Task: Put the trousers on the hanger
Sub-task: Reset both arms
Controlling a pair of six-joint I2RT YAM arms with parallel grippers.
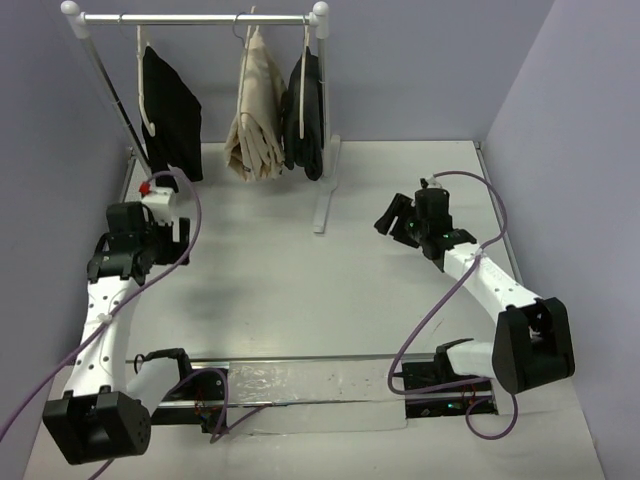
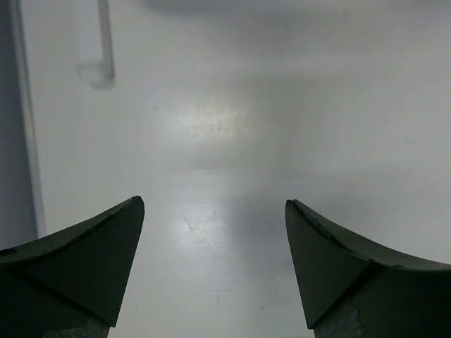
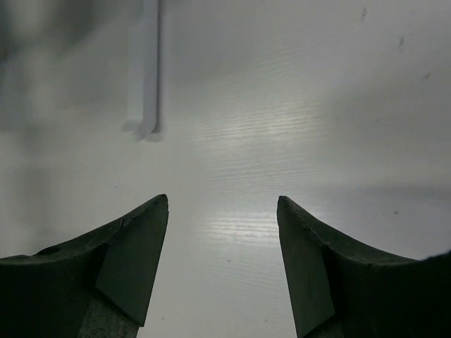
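Both grippers spread and empty over the counter; black trousers hanging at the rack's left end.

Nearest, the left gripper (image 2: pixel 211 204) shows its dark fingers wide apart with only bare white counter (image 2: pixel 232 141) between them, and the right gripper (image 3: pixel 222 201) is spread the same way, holding nothing. Ahead of each gripper a pale rack foot (image 3: pixel 149 70) shows only as a blur. Farther back, the trousers (image 1: pixel 172 115) hang long, limp and plain black from the rail (image 1: pixel 200 18), draped on the hanger (image 1: pixel 146 90). Only a thin white strip of the hanger shows along their left edge, and its hook is too small to make out. Their lower end dips behind the left arm's wrist. Beige trousers (image 1: pixel 255 115) and a smaller black garment (image 1: pixel 308 120) hang beside them.
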